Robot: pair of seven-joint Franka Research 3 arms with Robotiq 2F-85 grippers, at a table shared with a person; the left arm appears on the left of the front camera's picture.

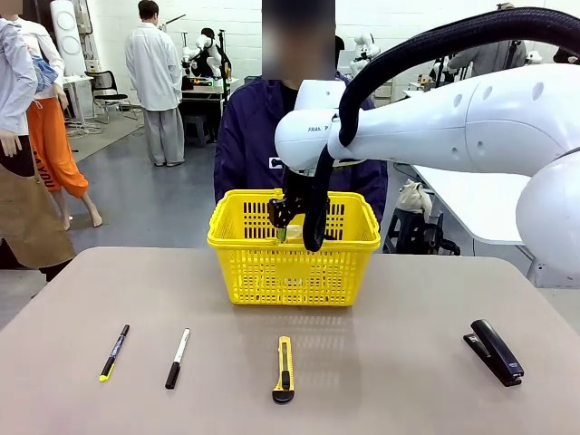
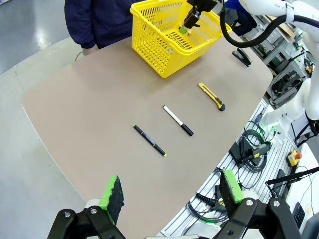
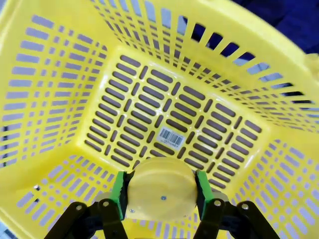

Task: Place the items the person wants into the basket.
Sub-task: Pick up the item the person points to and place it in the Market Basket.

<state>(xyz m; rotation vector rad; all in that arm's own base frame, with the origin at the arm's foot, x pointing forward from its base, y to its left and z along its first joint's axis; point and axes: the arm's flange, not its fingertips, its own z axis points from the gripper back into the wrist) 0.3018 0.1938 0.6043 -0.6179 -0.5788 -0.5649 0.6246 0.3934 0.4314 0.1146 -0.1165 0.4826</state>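
Knife [image 1: 284,370] before basket [image 1: 294,263], marker [image 1: 178,358] left — stapler [image 1: 494,352] far right

The beige table [image 1: 390,399] is carrying five things. The basket [image 1: 272,276] is standing upright at the far middle, close to the far edge. Four tools are lying flat in a row nearer the robot, well apart from one another. The pen [image 1: 114,352] is lying at the robot's left, its yellow end pointing toward the near edge. Next the marker [image 1: 178,358] is lying with its black cap toward the near edge. The knife [image 1: 284,369] is lying in front of the basket, and the stapler [image 1: 494,352] is lying diagonally at the right.
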